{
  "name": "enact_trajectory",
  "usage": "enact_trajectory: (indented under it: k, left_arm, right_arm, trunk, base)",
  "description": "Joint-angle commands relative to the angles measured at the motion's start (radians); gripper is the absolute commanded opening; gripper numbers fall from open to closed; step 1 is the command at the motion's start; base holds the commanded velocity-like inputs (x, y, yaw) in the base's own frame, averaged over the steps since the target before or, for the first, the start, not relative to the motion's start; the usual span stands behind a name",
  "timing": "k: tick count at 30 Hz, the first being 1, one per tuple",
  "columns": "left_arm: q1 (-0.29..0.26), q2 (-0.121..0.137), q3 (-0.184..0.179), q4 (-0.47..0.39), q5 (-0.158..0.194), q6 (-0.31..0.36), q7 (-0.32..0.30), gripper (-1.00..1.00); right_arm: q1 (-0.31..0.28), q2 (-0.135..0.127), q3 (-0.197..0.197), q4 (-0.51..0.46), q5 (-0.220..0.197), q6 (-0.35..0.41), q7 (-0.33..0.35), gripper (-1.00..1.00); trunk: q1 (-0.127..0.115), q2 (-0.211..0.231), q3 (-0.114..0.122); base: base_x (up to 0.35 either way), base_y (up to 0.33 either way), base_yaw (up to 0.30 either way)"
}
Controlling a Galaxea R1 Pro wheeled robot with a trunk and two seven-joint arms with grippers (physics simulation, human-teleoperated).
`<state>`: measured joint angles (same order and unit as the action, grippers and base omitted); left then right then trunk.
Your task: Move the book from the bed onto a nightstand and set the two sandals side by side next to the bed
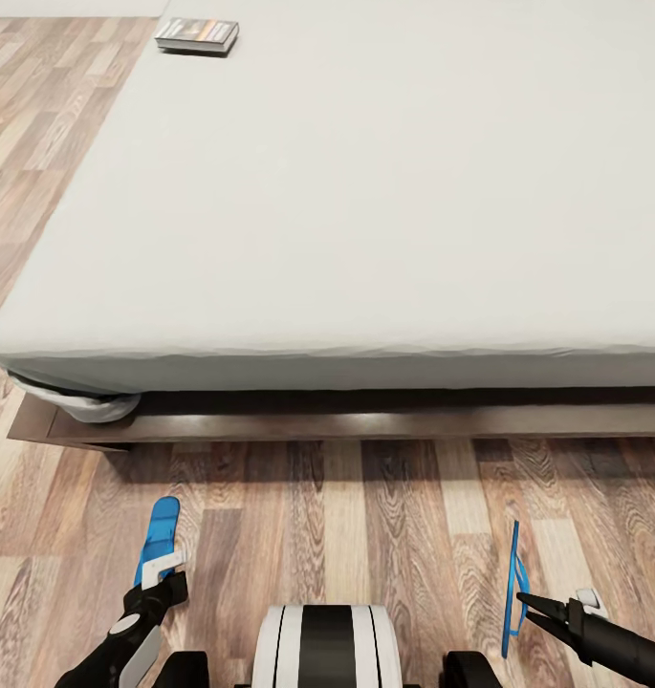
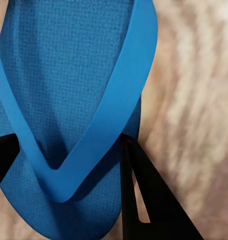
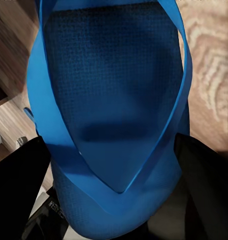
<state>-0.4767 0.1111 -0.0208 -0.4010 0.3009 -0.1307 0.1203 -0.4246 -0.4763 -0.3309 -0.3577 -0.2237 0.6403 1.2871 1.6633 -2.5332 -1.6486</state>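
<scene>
**Two Blue Sandals in Two Grippers**

From the head view, the book (image 1: 197,35) is lying on the far left corner of the bed (image 1: 365,191). Above the wood floor (image 1: 365,535) near the bed, the left gripper (image 1: 161,576) is holding the left sandal (image 1: 160,535) tilted up. The right gripper (image 1: 533,607) is holding the right sandal (image 1: 512,583) up on its edge.

In the left wrist view, black fingers (image 2: 144,195) are sitting on both sides of the left sandal (image 2: 69,100), pinching its strap (image 2: 114,110).

In the right wrist view, dark fingers (image 3: 201,180) are squeezing the right sandal (image 3: 114,100) from both sides.
</scene>
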Motion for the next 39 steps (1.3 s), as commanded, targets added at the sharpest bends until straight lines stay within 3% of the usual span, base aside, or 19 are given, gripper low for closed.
enact_trajectory:
  k: [1,19,20,39]
  left_arm:
    - [0.0,0.001,-0.008,0.002,0.012,0.015,0.005,-1.0]
    - [0.0,0.001,-0.008,0.002,0.012,0.016,0.005,-1.0]
    - [0.0,0.001,-0.008,0.002,0.012,0.016,0.005,1.0]
    - [0.0,0.001,-0.008,0.002,0.011,0.019,0.007,1.0]
  right_arm:
    - [0.0,0.0,-0.002,0.0,-0.002,0.008,0.001,-1.0]
    - [0.0,0.0,-0.002,0.0,-0.002,0.008,0.001,-1.0]
    - [0.0,0.0,-0.002,0.0,-0.002,0.008,0.001,-1.0]
    - [0.0,-0.001,-0.002,0.0,-0.002,0.009,0.001,-1.0]
  trunk:
    - [0.001,0.0,0.0]
    - [0.001,0.0,0.0]
    - [0.001,0.0,0.0]
    - [0.001,0.0,0.0]
  base:
    - [0.0,0.0,0.0]
    - [0.0,0.0,0.0]
    - [0.0,0.0,0.0]
    - [0.0,0.0,0.0]
